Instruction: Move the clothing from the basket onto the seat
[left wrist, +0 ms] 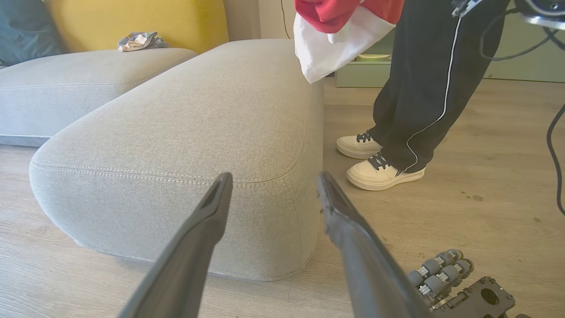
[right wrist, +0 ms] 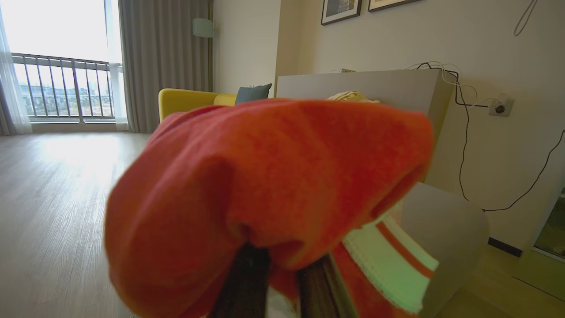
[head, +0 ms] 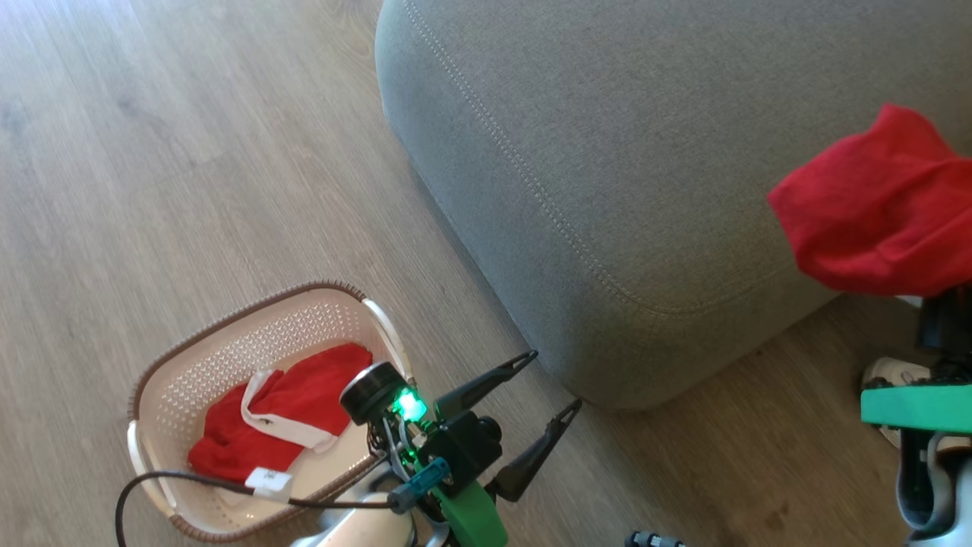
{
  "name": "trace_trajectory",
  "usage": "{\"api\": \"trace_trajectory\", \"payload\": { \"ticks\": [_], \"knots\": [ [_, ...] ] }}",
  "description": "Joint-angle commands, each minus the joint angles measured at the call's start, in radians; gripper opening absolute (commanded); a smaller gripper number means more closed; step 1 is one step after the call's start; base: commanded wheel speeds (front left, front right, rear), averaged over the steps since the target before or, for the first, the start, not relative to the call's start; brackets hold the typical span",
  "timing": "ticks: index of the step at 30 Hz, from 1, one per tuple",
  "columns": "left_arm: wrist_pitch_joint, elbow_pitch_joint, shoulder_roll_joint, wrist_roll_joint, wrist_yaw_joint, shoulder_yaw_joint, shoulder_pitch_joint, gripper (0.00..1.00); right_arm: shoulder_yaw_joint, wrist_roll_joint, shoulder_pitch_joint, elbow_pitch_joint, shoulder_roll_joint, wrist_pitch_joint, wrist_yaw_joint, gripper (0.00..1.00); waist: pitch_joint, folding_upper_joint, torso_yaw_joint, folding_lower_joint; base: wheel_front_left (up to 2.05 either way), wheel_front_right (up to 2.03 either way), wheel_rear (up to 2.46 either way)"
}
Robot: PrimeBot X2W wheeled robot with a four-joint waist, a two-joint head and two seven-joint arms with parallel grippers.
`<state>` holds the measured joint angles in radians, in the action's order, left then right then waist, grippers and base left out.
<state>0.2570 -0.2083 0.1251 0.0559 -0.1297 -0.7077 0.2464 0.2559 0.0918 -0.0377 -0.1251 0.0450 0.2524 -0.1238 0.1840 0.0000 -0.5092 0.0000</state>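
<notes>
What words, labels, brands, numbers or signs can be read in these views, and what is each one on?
No text is legible.
White tag on the black cable over the basket: dark marks, too small to read.
Framed pictures on the wall: cropped, no writing can be made out.
The red garment and the seat: no print visible.

The left claw [head: 553, 378] is showing two long dark tapered fingers [head: 486, 382] on a black housing [head: 463, 444], with a green light [head: 410, 405] glowing, a green collar [head: 474, 516], a pale forearm [head: 364, 524] and a black cable [head: 342, 504] carrying a white tag [head: 268, 480].
</notes>
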Motion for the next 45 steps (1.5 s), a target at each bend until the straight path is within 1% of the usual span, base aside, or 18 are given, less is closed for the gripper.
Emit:
{"api": "trace_trajectory", "payload": {
  "ticks": [1, 7, 11, 15, 18, 23, 27, 33, 36, 39, 45],
  "knots": [
    [0.005, 0.034, 0.003, 0.007, -0.001, 0.033, 0.045, 1.0, -0.011, 0.002, -0.045, -0.042, 0.005, 0.009, -0.007, 0.0, 0.004, 0.0, 0.0, 0.0, 0.0, 0.0, 0.0],
    [0.005, 0.044, 0.02, -0.006, -0.001, 0.058, 0.044, 1.0, -0.012, 0.003, -0.106, -0.043, 0.005, 0.009, -0.007, 0.0, 0.046, 0.0, -0.003, 0.0, 0.0, 0.0, 0.0],
    [0.005, 0.059, 0.042, -0.017, -0.001, 0.054, 0.058, 1.0, 0.012, -0.002, -0.175, -0.053, 0.005, 0.009, -0.007, 0.0, 0.113, 0.0, 0.013, 0.0, 0.0, 0.0, 0.0],
    [0.005, 0.065, 0.088, -0.019, -0.001, 0.025, 0.092, 1.0, 0.057, 0.021, -0.271, -0.059, 0.005, 0.009, -0.007, 0.0, 0.191, 0.0, 0.034, 0.0, 0.0, 0.0, 0.0],
    [0.005, 0.062, 0.124, -0.022, -0.001, 0.001, 0.118, 1.0, 0.061, 0.012, -0.347, -0.05, 0.007, 0.009, -0.007, 0.0, 0.241, 0.0, 0.045, 0.0, 0.0, 0.0, 0.0],
    [0.005, 0.072, 0.168, -0.02, -0.001, -0.017, 0.147, 1.0, 0.068, 0.021, -0.477, -0.008, 0.044, 0.009, -0.007, 0.0, 0.316, 0.0, 0.067, 0.0, 0.0, 0.0, 0.0],
    [0.005, 0.086, 0.202, -0.016, -0.001, -0.027, 0.168, 1.0, 0.084, 0.051, -0.588, 0.068, 0.083, 0.009, -0.007, 0.0, 0.374, 0.0, 0.083, 0.0, 0.0, 0.0, 0.0],
    [0.005, 0.103, 0.235, -0.009, -0.001, -0.034, 0.193, 1.0, 0.077, 0.048, -0.733, 0.232, 0.169, 0.009, -0.007, 0.0, 0.444, 0.0, 0.112, 0.0, 0.0, 0.0, 0.0],
    [0.005, 0.108, 0.242, -0.008, -0.001, -0.045, 0.2, 1.0, 0.074, 0.044, -0.791, 0.325, 0.214, 0.009, -0.007, 0.0, 0.461, 0.0, 0.131, 0.0, 0.0, 0.0, 0.0],
    [0.005, 0.111, 0.243, -0.009, -0.001, -0.057, 0.204, 1.0, 0.099, 0.048, -0.82, 0.376, 0.225, 0.009, -0.007, 0.0, 0.467, 0.0, 0.145, 0.0, 0.0, 0.0, 0.0],
    [0.005, 0.116, 0.236, -0.01, -0.001, -0.063, 0.22, 1.0, 0.162, 0.028, -0.88, 0.552, 0.275, 0.009, -0.007, 0.0, 0.49, 0.0, 0.191, 0.0, 0.0, 0.0, 0.0]
  ]
}}
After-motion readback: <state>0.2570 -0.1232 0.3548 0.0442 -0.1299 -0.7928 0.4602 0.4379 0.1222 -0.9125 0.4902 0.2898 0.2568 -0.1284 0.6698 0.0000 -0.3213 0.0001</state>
